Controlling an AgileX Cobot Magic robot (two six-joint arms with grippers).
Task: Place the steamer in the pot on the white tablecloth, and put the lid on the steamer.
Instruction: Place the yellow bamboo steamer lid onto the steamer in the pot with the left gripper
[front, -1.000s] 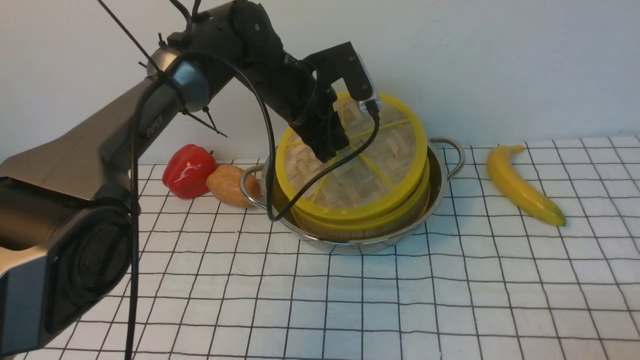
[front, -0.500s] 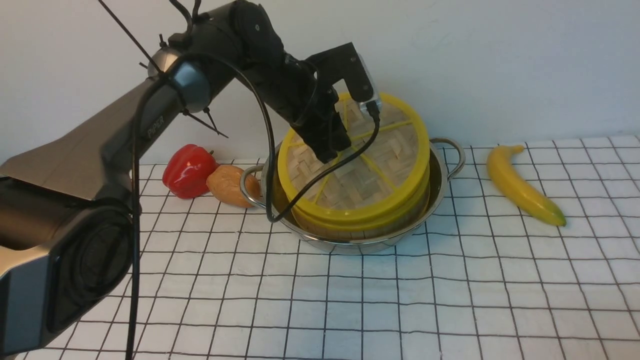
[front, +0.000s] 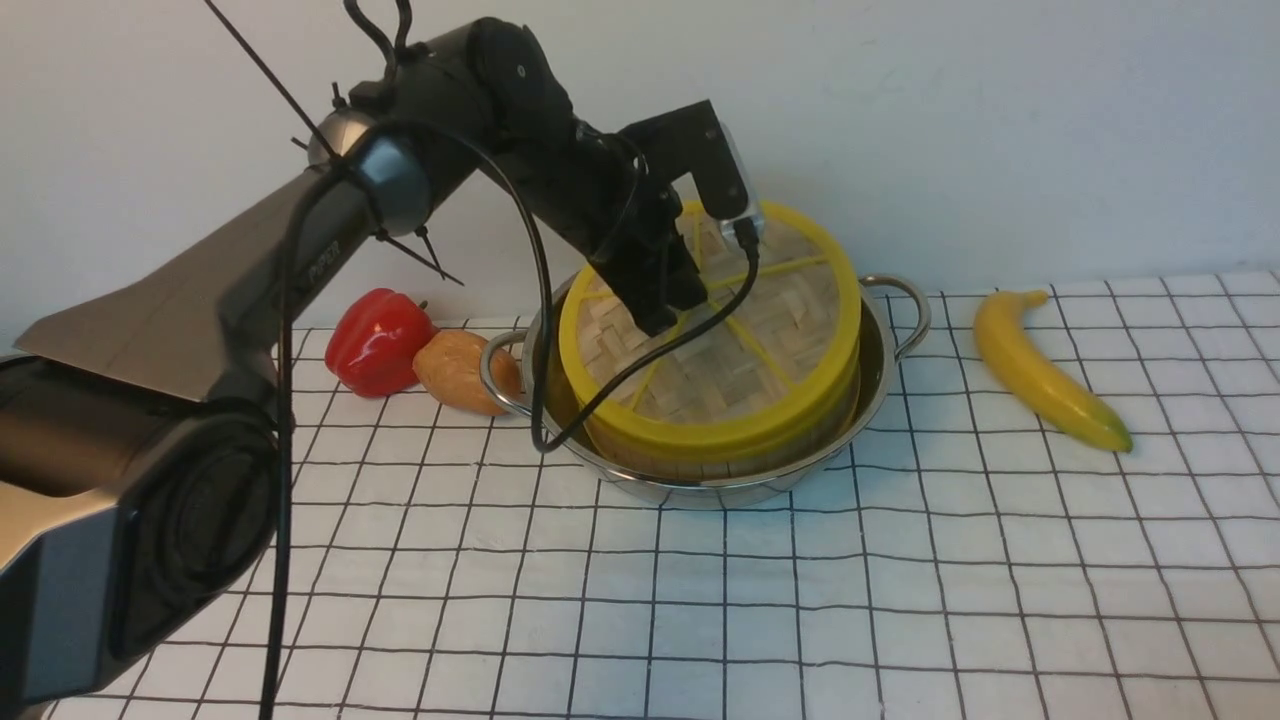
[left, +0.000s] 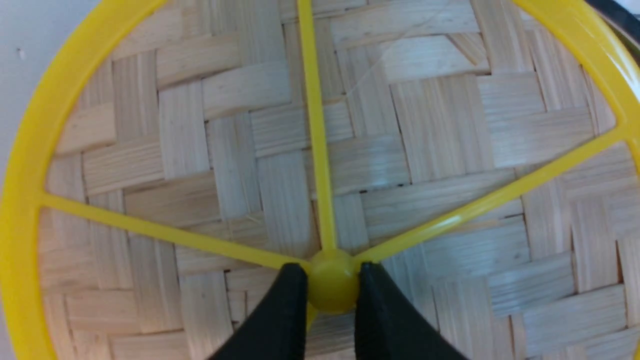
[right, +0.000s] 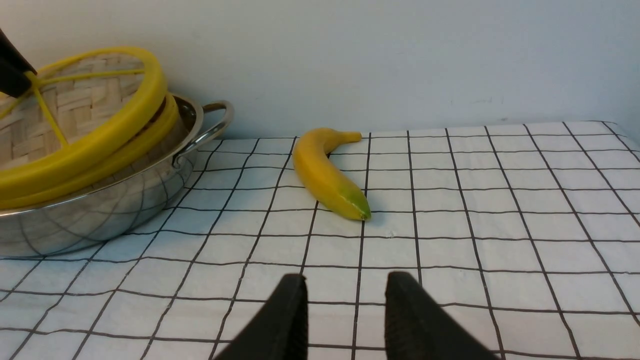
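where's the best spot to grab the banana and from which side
Grip the banana across its thick middle, coming straight down from above. It lies flat on the white tablecloth with open cloth all round, and the right pincer is open nearby.

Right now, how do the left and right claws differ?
The left claw is shut on the yellow centre hub of the flat woven-bamboo lid; the right claw is open and holds nothing. The left holds the lid tilted over the shiny steel pot; the right is above bare white grid tablecloth. Both have black fingers.
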